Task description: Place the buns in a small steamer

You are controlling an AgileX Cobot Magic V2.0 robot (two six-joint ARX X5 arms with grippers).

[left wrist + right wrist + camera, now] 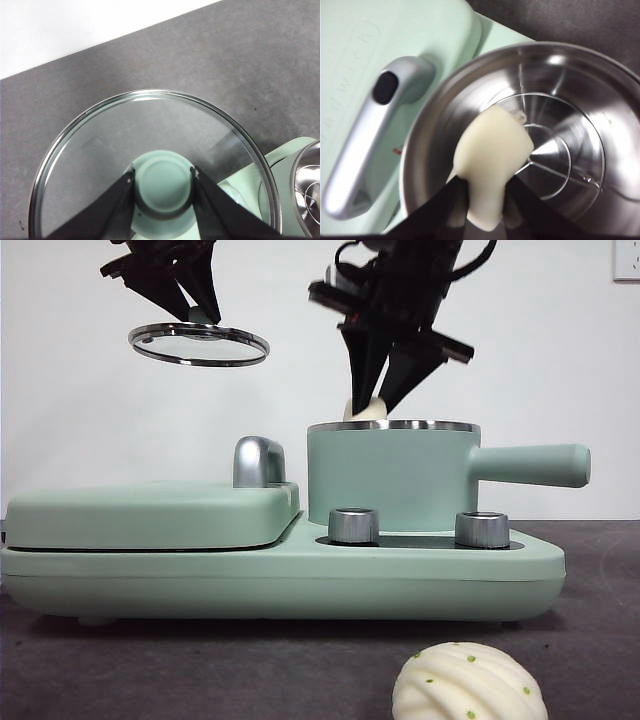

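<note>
Front view: the right gripper (pixel 378 405) is held directly over the small steamer (pixel 390 480), its fingers (pixel 357 365) closed on the smooth oblong bun (pixel 366 410), whose pale end is seen just above the steel rim. The long axis of the bun is hung roughly upright, lower end pointed into the pot.

Right wrist view: the smooth oblong bun (pixel 492 160) is pinched between the two fingers and is seen against the bare steel interior of the small steamer (pixel 580 100); it appears to lie within the rim's circle, a little toward the side nearest the griddle lid (pixel 395 45) (chrome handle (pixel 375 145) alongside). Whether the bun touches the steamer floor cannot be told.

Left wrist view: the left gripper (pixel 162 187) is closed on the green knob (pixel 162 182) of the glass lid (pixel 100 150), which is held in the air, off to the side of the pot and above the griddle lid.

The ridged, green-specked bun (pixel 468 685) is left on the desk (pixel 200 660), in front of the appliance, well apart from both grippers.

Judgement: the release is governed by one relation — bun straight above the open pot, so a short descent and opening of the fingers should suffice. The right arm is judged the freer one for the second bun.
</note>
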